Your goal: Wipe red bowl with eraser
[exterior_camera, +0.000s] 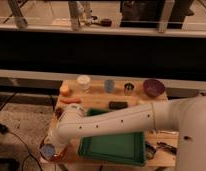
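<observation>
Hand (48, 149) gripping eraser (46, 152), low left — directly over red bowl (58, 157)

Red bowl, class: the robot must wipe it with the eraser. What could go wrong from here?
1. The bowl sits at the table's front-left corner; a push from the gripper, low over it with the eraser, might slide it off.
2. The arm hides most of the bowl, so contact is hard to judge.
3. The tray lies close beside it; a wide stroke might hit it.
</observation>
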Robot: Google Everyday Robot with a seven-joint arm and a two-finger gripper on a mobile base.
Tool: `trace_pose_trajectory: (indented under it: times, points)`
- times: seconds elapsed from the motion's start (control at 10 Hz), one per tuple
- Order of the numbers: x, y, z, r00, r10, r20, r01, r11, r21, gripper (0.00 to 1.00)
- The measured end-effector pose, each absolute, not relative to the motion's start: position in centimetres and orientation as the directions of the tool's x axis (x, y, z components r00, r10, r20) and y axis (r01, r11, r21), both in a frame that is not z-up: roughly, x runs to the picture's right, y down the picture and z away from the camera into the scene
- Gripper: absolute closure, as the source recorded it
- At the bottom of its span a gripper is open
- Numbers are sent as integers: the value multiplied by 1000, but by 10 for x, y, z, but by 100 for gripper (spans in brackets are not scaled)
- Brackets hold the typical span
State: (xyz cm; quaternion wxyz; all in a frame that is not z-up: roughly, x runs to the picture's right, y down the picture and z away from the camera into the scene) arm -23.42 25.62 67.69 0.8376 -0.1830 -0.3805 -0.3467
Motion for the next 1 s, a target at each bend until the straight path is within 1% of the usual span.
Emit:
trace_pose_trajectory:
  times: [0.2,0.5,1.0]
  points:
    - [-237,248,689,461,-462,758,728,685,-25,95]
    - [-256,240,693,418,-503,756,749,663,28,95]
    - [-292,239,684,341,-508,791,747,657,100,95]
